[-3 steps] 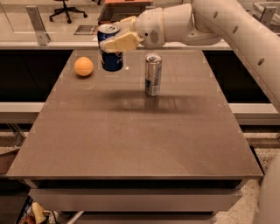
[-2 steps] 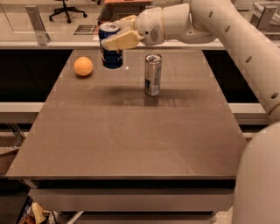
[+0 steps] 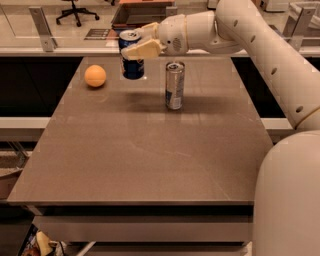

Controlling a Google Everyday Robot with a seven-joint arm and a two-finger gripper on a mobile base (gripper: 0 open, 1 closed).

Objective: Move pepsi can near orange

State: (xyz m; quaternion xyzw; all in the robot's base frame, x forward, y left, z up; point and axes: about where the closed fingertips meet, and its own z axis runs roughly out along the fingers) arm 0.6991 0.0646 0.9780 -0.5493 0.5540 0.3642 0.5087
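Clearly in view at the far edge of the tabletop, the gripper (image 3: 131, 45), a cream-coloured two-finger claw, is closed around a short, stout dark-blue pepsi can (image 3: 132, 69) with a silver top. One finger (image 3: 142, 50) lies across the front of the can's upper half, and the other sits behind its rim. The can stands upright in the grip, its lower half showing below the front finger. Its base hangs clear of the table.

Just beside the claw, on the picture's right and a little nearer the camera, a taller slim silver-and-blue can (image 3: 174, 85) stands upright, apart from the held can. On the claw's other side, towards the picture's left, a small round orange fruit (image 3: 95, 76) rests on the table, near the held can but not touching it.

The slim can and the fruit sit on a flat brown rectangular table (image 3: 150, 160). From the claw, a thick white robot arm (image 3: 260, 45) runs back to the upper right and curves down the right edge. Beyond the claw, past the table, a black office chair (image 3: 75, 10) stands on a pale floor.
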